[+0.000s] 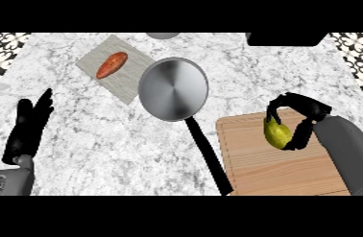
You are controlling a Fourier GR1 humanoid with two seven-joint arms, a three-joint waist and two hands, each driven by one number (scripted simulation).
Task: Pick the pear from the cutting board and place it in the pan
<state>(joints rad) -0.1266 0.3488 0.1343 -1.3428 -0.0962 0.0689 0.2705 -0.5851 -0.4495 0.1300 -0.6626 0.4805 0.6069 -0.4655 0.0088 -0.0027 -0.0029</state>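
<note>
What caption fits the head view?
Right hand curled round the pear above the cutting board, pan waiting nearby.

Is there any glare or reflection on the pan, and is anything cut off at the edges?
Head view: the pan shows a soft radial sheen, no harsh glare; a dark object and a grey round thing are cropped at the top.

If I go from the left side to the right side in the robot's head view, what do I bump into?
left hand → sweet potato on its grey mat → pan → cutting board → pear → right hand
</note>
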